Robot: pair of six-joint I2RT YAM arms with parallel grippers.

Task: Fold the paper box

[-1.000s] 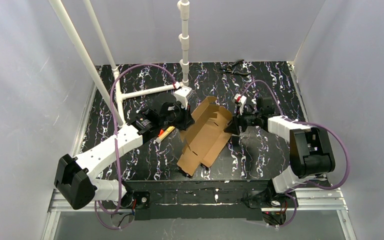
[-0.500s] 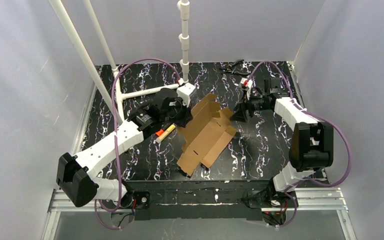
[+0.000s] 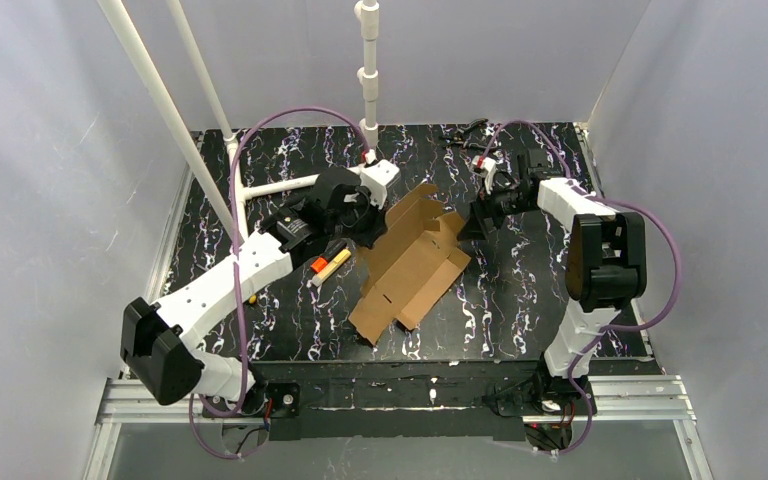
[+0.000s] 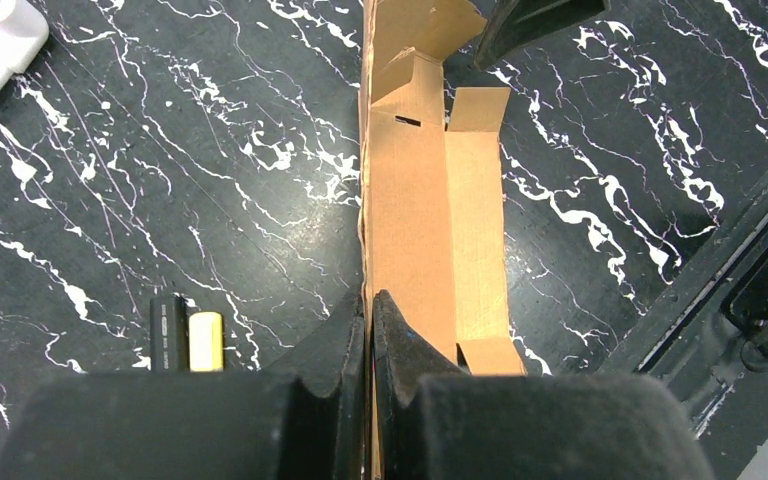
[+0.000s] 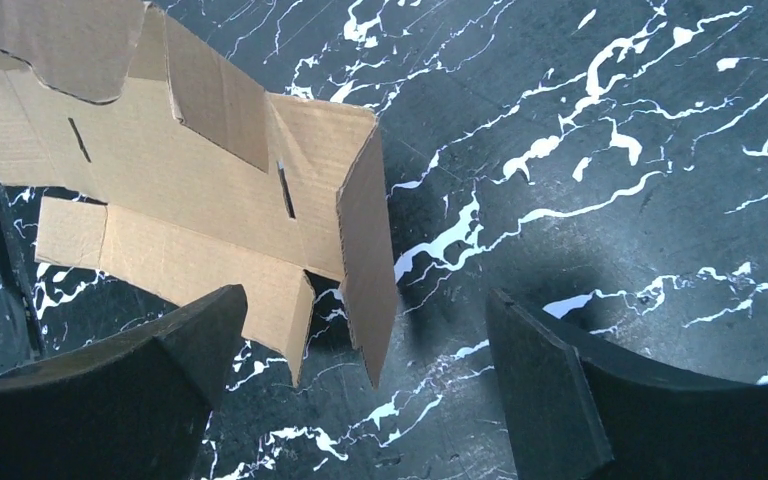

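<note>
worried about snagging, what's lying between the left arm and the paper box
The orange-tipped marker and pale yellow stick, left of the paper box in the top view.

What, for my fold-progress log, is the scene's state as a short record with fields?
paper box: brown sheet, partly folded, some flaps raised, held up by the left gripper
left gripper: shut on the paper box's edge
right gripper: open, holding nothing, near a raised flap
loose items: black marker and yellow stick, side by side
</note>
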